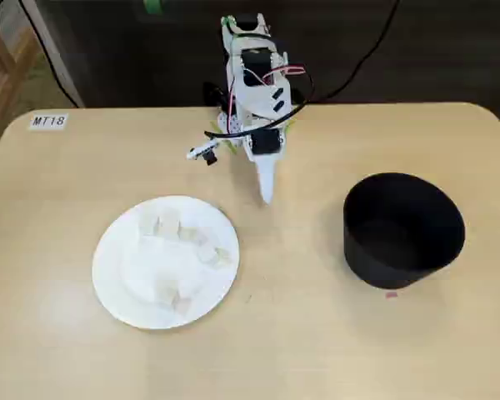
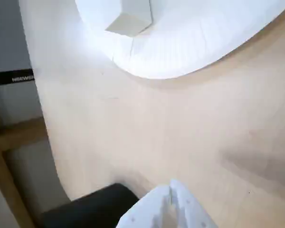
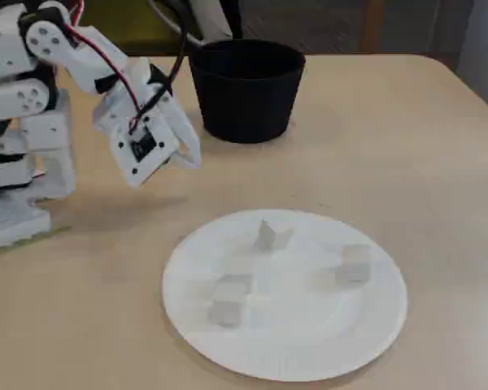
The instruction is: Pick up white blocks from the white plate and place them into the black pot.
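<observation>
Gripper (image 3: 187, 150) hangs above bare table between plate and pot, fingers closed together and holding nothing (wrist view shows the two tips (image 2: 173, 202) meeting with no gap).

White blocks sit on the white plate (image 1: 117, 275): several small cubes scattered on it, e.g. one near the plate's upper part (image 1: 165, 225), one toward its right (image 1: 219, 257), one low (image 1: 173, 298). In a fixed view from the side, one stands tilted on an edge (image 3: 265, 236), others lie flat (image 3: 355, 264) (image 3: 228, 307). Wrist view catches one cube (image 2: 128, 21) near the ribbed rim (image 2: 190, 42). Exact count hard to tell, they wash out against the plate.

Handling guess: cubes look light and stiff, probably foam or wood, flat faces, so pinch across two opposite side faces, coming from above. Light means easy to knock or skid on the smooth plate; the plate itself looks thin and could shift if pushed. The tilted cube may roll on contact.

Black pot (image 1: 404, 229) stands well apart from the plate, upright, mouth open, inside looks empty from what shows.

Surface: pale wood-grain table (image 1: 317, 350), smooth, a small label (image 1: 48, 122) at one corner. Room: dark floor behind, cables (image 1: 362, 58) trailing off the arm base.
</observation>
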Tool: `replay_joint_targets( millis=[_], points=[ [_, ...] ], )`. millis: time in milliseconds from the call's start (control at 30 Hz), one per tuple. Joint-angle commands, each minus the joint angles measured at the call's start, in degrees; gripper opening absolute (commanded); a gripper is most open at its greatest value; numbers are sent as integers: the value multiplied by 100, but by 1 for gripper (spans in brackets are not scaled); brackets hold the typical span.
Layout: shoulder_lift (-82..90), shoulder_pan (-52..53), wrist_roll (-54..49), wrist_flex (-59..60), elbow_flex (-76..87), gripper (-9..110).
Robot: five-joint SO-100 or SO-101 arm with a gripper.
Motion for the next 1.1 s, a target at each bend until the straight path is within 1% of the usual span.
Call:
replay_joint_targets(
  millis=[0, 433, 567, 733, 933, 1067],
  points=[
    [-2637, 1301, -62, -598, -2874, -2],
    [-2628, 1336, -97, -536, -2865, -2],
    [-2813, 1617, -598, -255, -3287, -2],
    [-3806, 2522, -1072, 510, -4570, -2],
    [-6021, 3498, -1951, 1907, -6469, -2],
    [-7075, 3894, -2162, 2276, -7075, -2]
  ],
)
